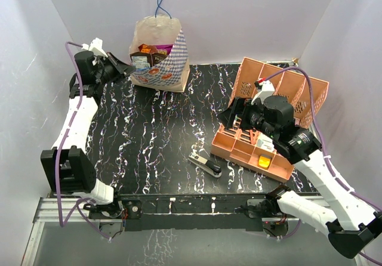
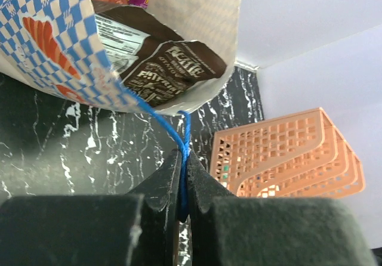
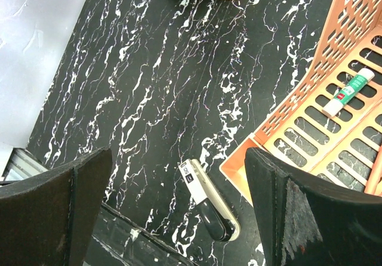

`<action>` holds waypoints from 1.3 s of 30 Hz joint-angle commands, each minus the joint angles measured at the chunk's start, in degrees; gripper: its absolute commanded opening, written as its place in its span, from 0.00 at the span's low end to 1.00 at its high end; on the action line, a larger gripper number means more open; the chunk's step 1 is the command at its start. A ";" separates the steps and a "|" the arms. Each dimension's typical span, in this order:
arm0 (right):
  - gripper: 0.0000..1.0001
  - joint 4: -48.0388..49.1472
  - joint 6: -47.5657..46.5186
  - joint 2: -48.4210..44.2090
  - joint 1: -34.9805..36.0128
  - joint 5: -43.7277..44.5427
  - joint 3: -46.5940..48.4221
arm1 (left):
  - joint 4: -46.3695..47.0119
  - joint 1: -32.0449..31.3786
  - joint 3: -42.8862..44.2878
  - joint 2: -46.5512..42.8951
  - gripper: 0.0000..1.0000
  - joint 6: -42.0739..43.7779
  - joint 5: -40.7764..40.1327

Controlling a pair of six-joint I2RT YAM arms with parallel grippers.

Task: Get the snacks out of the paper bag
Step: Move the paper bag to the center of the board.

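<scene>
Black table (image 1: 161, 135), paper bag (image 1: 170, 69) at upper left.
Left end effector (image 2: 182, 158), just beside it, clamps its blue handle (image 2: 161, 120); right end effector (image 3: 176, 155) gapes, empty.

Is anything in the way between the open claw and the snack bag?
Nothing visible. Between the right gripper and the paper bag there is only bare black table; the stapler lies nearer the front edge, off that path.

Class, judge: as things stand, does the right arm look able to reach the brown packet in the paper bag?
Probably yes: right pincer open, bare table between, the brown packet showing in the paper bag's mouth.
</scene>
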 commanded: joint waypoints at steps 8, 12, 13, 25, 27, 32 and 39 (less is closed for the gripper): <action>0.98 7.32 3.44 4.30 -0.14 -8.20 1.35 | 3.00 -0.52 -9.74 -16.50 0.00 -22.24 2.16; 0.98 9.72 5.99 9.19 -0.09 -13.27 3.03 | 9.67 -2.08 -19.19 -22.93 0.00 -33.87 1.56; 0.98 10.24 7.00 10.56 0.15 -14.04 3.55 | 10.88 -3.24 -20.29 -24.20 0.00 -34.96 0.78; 0.98 25.98 15.96 22.48 12.09 -11.90 7.82 | -3.11 -25.68 -19.25 -31.23 0.00 -36.44 -19.14; 0.98 30.72 21.16 21.92 12.10 -11.53 5.86 | -2.18 -29.83 -20.05 -30.88 0.00 -37.50 -20.93; 0.98 38.86 37.64 19.39 12.08 -4.43 0.60 | -0.64 -38.79 -18.64 -27.91 0.00 -36.75 -25.15; 0.98 44.58 53.52 17.29 12.08 2.68 -4.47 | -2.85 -39.91 -19.76 -30.36 0.03 -34.69 -27.91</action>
